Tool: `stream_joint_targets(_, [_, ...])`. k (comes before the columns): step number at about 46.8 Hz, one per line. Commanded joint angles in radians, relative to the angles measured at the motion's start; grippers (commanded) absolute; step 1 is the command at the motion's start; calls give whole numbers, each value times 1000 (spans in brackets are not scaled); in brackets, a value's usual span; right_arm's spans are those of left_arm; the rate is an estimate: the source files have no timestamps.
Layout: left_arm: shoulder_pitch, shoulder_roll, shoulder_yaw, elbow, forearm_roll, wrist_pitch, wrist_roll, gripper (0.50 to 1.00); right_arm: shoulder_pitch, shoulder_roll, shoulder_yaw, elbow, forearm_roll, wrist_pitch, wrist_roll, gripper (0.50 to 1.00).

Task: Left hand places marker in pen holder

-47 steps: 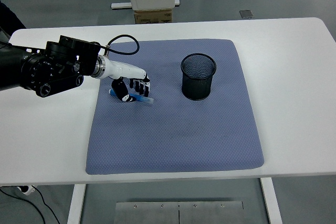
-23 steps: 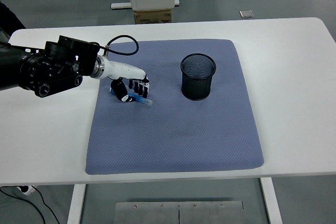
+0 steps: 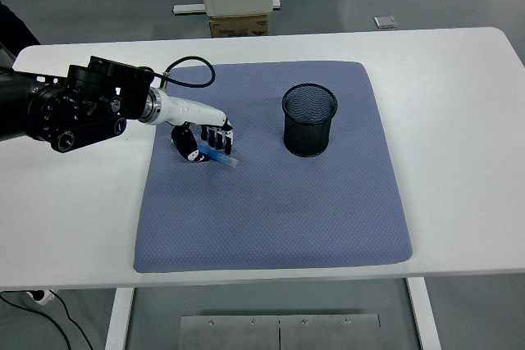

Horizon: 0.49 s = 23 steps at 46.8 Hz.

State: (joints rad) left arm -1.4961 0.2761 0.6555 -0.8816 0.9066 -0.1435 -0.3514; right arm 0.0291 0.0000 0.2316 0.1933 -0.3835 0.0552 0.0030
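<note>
Fingers (image 3: 215,134) of the left hand (image 3: 201,140) are curled down around a blue marker (image 3: 220,156), which pokes out from under them toward the black mesh pen holder (image 3: 310,120). From where I stand the grip looks closed on the marker, though I cannot tell whether it has cleared the cloth or is only pinned against it; its free end seems to sit very low over the blue mat (image 3: 279,202). Taking the pen holder as the mark, the hand and marker are well to its left and a touch nearer the table's front edge, with bare mat between them. The holder stands upright and looks empty, as far as its dark mesh lets me see. So I would judge the task to be at the pick-up: the marker is in hand, but the lift, the carry across to the holder and the drop into its open mouth are all left to do. No right hand shows anywhere over the white table (image 3: 459,120).
</note>
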Motion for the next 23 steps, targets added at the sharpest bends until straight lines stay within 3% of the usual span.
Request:
stream_joint_targets(1, [0, 0, -1, 1, 0, 1, 0, 613, 0, 0, 0, 0, 0, 0, 0, 1000])
stream_joint_targets(16, [-3, 2, 1, 3, 0, 1, -1, 517, 0, 0, 0, 0, 0, 0, 0, 1000])
stream_joint_targets(23, [-3, 3, 1, 3, 0, 1, -6, 500, 0, 0, 0, 0, 0, 0, 0, 1000])
